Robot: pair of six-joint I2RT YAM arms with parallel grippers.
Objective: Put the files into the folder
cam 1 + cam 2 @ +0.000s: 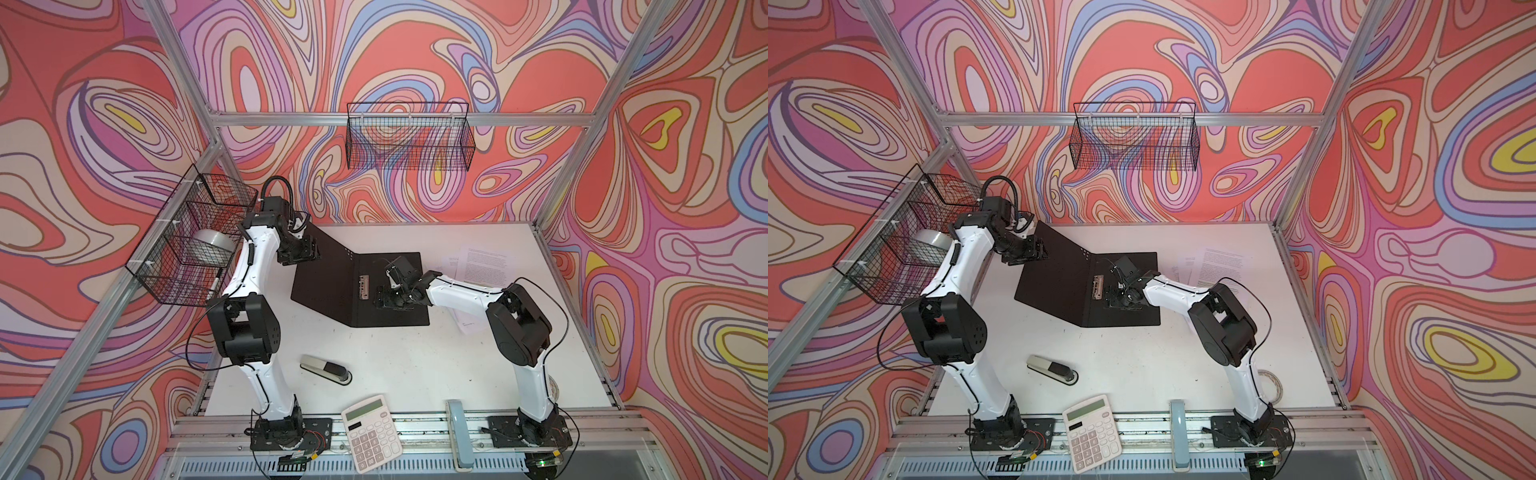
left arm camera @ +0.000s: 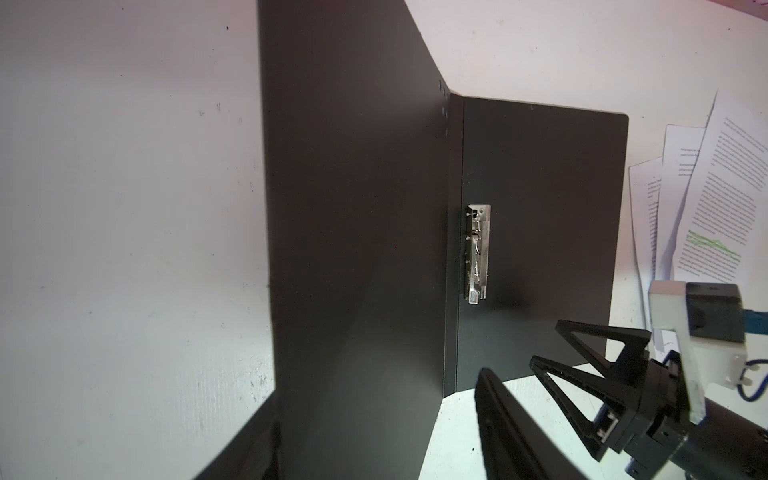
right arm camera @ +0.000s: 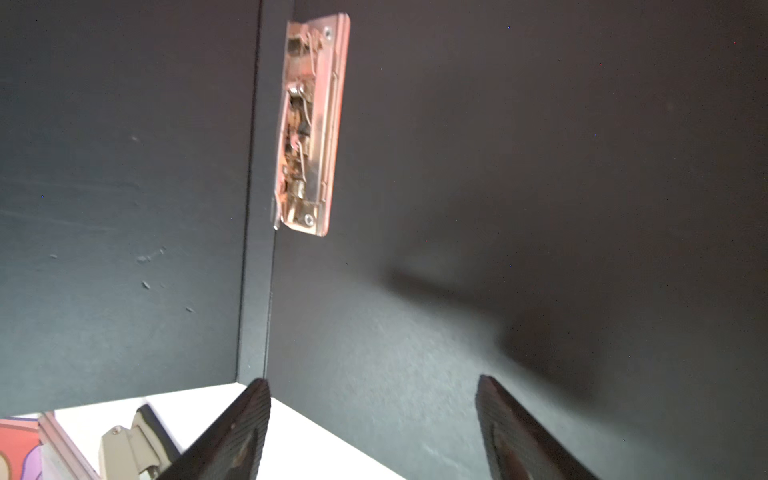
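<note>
Folder lies open at frame centre, left cover raised. Files lie on the worktop to its right, none yet inserted. Left fingers parted astride that cover; right fingers parted, empty, over its right half.

Files beside the folder partly hidden under the right arm, their print too small to read, left gripper jaws cut off in its wrist view

Left arm, right arm: white link shells, black joint housings, thin black cables. Fingers black, triangular open frames; pads cross-hatched.
</note>
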